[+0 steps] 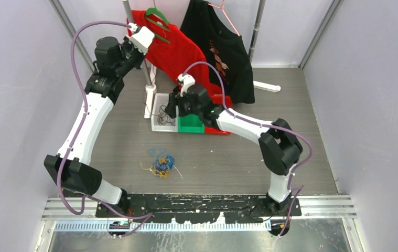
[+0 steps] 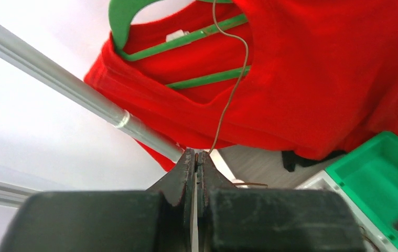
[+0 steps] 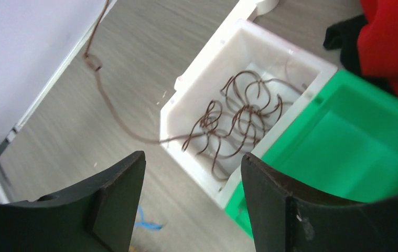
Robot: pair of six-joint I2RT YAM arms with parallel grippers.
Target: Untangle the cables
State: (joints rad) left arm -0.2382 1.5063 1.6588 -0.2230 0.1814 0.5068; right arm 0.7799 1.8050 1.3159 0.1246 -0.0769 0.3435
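Note:
A clump of blue, yellow and whitish cables (image 1: pixel 161 163) lies on the table in front of the arms. My left gripper (image 1: pixel 143 55) is raised at the back left and shut on a thin brown cable (image 2: pixel 233 94); its closed tips (image 2: pixel 195 153) pinch the strand. That strand (image 3: pixel 107 100) runs down into a white bin (image 3: pixel 196 86) holding several looped brown cables (image 3: pixel 238 113). My right gripper (image 3: pixel 192 156) is open and empty just above the white bin's near corner (image 1: pixel 170 107). A blue cable end (image 3: pixel 144 223) shows below it.
A green bin (image 1: pixel 190 125) stands right of the white bin (image 1: pixel 157 100). A red shirt (image 2: pixel 317 79) on a green hanger (image 2: pixel 207 79) and a black shirt (image 1: pixel 223 47) hang behind on a rack with a metal pole (image 2: pixel 81 92). White walls enclose the table.

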